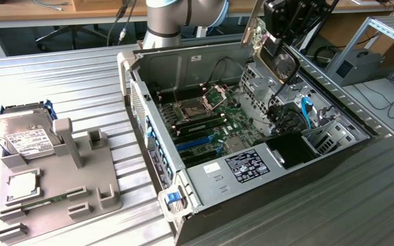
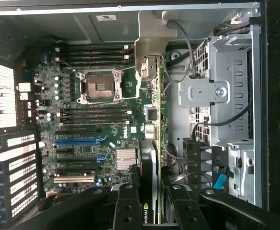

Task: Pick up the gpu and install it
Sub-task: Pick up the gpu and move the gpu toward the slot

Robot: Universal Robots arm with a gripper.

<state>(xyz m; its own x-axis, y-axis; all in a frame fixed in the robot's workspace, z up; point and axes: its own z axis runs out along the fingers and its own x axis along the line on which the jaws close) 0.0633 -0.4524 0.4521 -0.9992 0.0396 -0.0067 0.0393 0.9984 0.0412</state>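
Item: gpu [image 2: 149,160], lifted and held edge-on in the gripper [image 2: 149,203], which is clamped on its black body (silver bracket end raised up beside the wrist). It is held over the open computer case [image 1: 204,177], clear of the motherboard [image 2: 106,129]. Pick-up is judged complete and installation is left, the card not yet being seated in any expansion slot [image 2: 77,142]; the hard drive [image 1: 22,137] is noted well apart on the bench [image 1: 60,77].
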